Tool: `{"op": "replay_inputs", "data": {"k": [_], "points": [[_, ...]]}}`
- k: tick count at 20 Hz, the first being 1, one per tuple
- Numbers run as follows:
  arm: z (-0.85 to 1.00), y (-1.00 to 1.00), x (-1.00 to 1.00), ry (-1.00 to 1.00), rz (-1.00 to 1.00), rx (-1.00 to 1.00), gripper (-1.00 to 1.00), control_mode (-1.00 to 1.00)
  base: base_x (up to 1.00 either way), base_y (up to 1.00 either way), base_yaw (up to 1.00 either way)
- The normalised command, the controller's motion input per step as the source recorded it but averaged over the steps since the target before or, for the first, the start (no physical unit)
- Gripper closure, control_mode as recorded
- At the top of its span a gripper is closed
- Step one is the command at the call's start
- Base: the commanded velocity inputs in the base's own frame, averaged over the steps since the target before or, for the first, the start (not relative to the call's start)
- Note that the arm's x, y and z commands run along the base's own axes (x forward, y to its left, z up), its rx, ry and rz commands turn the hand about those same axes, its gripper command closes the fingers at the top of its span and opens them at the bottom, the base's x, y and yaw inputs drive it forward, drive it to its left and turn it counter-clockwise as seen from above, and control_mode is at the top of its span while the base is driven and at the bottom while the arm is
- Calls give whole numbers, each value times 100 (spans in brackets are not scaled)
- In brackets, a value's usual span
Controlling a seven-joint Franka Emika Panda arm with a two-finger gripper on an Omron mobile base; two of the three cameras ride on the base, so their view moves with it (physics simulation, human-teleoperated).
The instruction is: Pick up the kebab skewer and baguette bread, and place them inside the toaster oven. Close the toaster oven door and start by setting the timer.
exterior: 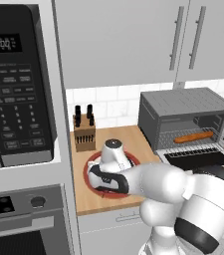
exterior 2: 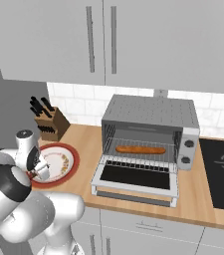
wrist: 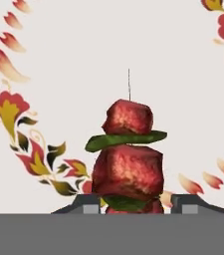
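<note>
While the baguette bread (exterior: 193, 137) already lies on the wire rack inside the toaster oven (exterior: 183, 102), at about three o'clock in the left base view, the other half of the loading is not yet done. The toaster oven door (exterior: 198, 159) hangs open and flat in front of the box. At seven o'clock from the oven, on the wooden desk (exterior: 133, 137), the arm bends down over a red-rimmed plate (exterior: 90, 164), hiding most of it; a knife block (exterior: 84, 130) stands just beyond, at twelve o'clock from the plate.

From the right base view the same layout shows: oven at centre, bread lengthwise on the rack, door dropped, two knobs on the oven's right side, and the plate at nine o'clock with the hand low over it.

Along the hand view, the kebab skewer (wrist: 128, 159) lies on the plate's white, flower-painted middle, its thin stick tip pointing to twelve o'clock. It shows two dark red meat chunks with green slices between and below. The tool (wrist: 128, 206) sits at six o'clock, its fingertips (wrist: 89, 206) close on either side of the lowest chunk; whether they already pinch it I cannot tell.

Judging by this, one item is in; lifting and placing the skewer, shutting the door and setting the timer remain.
</note>
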Motion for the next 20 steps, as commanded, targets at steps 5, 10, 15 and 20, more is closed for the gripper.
{"op": "replay_inputs", "data": {"k": [5, 10, 15, 20], "points": [[13, -7, -13, 0, 0, 0, 100, -100, 0, 0, 0], [70, -28, -21, 0, 0, 2, 100, -100, 0, 0, 0], [89, -57, -22, 0, -4, 7, 100, -100, 0, 0, 0], [67, -80, -18, 0, -11, 7, 100, -100, 0, 0, 0]]}}
